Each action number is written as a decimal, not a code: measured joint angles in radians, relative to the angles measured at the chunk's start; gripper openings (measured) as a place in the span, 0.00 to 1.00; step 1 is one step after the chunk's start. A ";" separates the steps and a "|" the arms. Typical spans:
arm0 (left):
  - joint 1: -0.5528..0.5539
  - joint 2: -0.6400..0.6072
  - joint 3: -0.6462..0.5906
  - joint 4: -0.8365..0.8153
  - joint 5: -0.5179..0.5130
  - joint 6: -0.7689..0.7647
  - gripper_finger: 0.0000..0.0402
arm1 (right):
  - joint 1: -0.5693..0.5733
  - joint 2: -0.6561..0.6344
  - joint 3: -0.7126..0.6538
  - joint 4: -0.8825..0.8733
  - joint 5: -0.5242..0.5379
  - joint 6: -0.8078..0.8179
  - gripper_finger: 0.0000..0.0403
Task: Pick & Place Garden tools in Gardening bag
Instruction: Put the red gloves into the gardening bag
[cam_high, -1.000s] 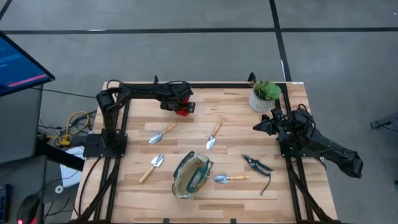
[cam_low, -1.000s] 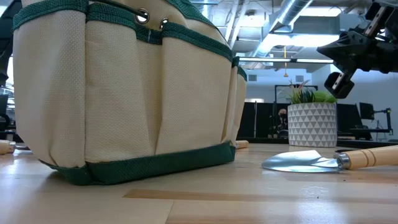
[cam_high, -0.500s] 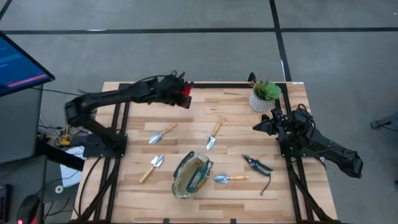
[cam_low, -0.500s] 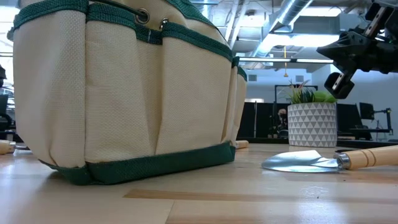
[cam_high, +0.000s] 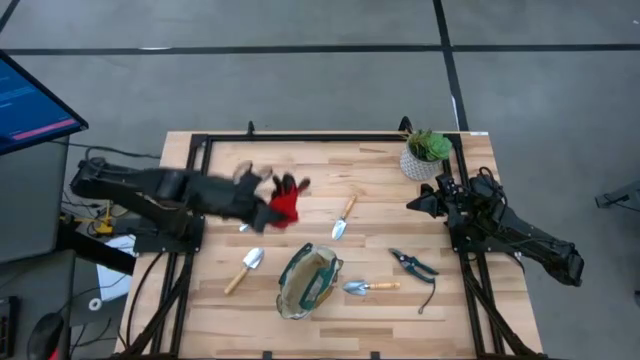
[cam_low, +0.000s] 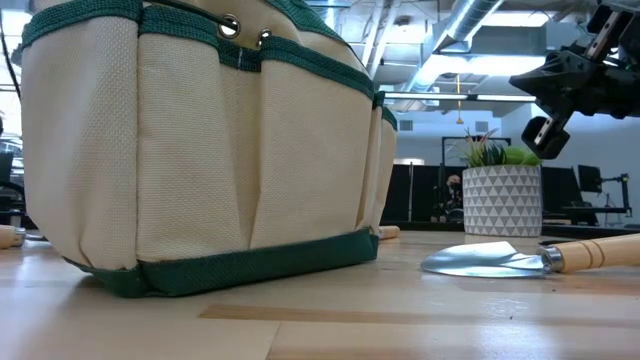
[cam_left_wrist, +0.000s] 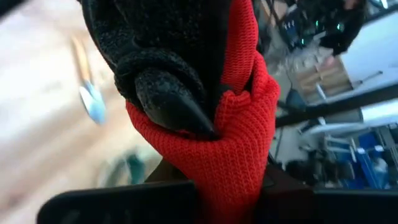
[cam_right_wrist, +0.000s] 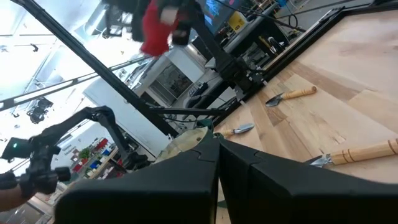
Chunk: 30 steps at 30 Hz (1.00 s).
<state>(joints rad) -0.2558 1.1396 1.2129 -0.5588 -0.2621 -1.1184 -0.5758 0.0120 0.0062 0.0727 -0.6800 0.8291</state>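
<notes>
Left gripper (cam_high: 268, 205) clamped on red-and-black knit glove (cam_high: 283, 203), 11 o'clock of beige green-trimmed bag (cam_high: 308, 281); right gripper (cam_high: 420, 203) closed, empty.

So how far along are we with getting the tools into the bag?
Early. Nothing can be seen inside the gardening bag yet. In hand: the left pincer is shut on the red and black glove, carried above the table. Left on the table: four trowels, the last partly hidden by the arm, and the pruning shears. The right pincer waits shut near the plant pot.
</notes>
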 joint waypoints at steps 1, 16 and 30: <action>-0.041 0.013 0.000 -0.001 -0.019 -0.033 0.06 | 0.000 0.000 0.000 0.000 0.000 0.000 0.00; -0.234 0.321 0.126 0.004 -0.036 -0.225 0.06 | 0.000 0.000 0.000 -0.001 0.000 -0.010 0.00; -0.229 0.500 0.197 -0.103 0.010 -0.304 0.06 | 0.000 0.000 0.000 -0.002 -0.024 -0.037 0.00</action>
<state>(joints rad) -0.4850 1.6395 1.4101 -0.6616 -0.2519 -1.4227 -0.5758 0.0124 0.0059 0.0704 -0.7040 0.7922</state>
